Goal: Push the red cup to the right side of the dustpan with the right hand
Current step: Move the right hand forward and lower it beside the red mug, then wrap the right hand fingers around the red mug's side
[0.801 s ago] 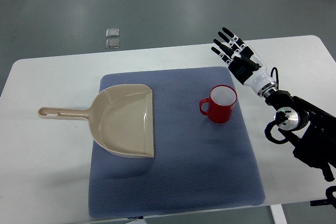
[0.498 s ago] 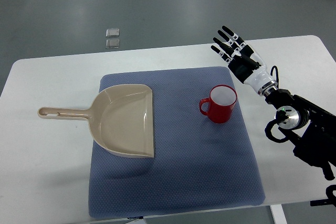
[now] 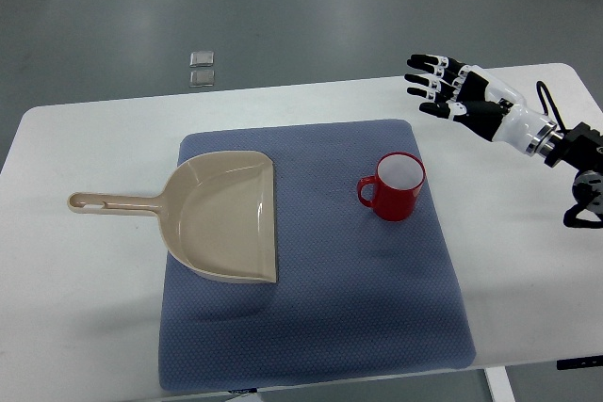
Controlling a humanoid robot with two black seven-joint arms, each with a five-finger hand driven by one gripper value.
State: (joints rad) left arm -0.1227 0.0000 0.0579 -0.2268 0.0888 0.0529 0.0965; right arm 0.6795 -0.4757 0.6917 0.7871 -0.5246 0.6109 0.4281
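Observation:
A red cup (image 3: 395, 186) with a white inside stands upright on the blue mat (image 3: 311, 317), its handle pointing left. It is to the right of the beige dustpan (image 3: 223, 214), with a gap between them. The dustpan's handle points left off the mat. My right hand (image 3: 443, 85) is over the white table beyond the mat's far right corner, up and to the right of the cup. Its fingers are spread, point left and hold nothing. It does not touch the cup.
The white table (image 3: 85, 270) ends close behind the mat and at the right. Two small clear squares (image 3: 202, 67) lie on the grey floor beyond the table's far edge. My right forearm (image 3: 575, 143) crosses the table's right end.
My right arm has swung up and to the right, away from the cup. The hand has turned from pointing away to pointing left. The cup and dustpan have not moved.

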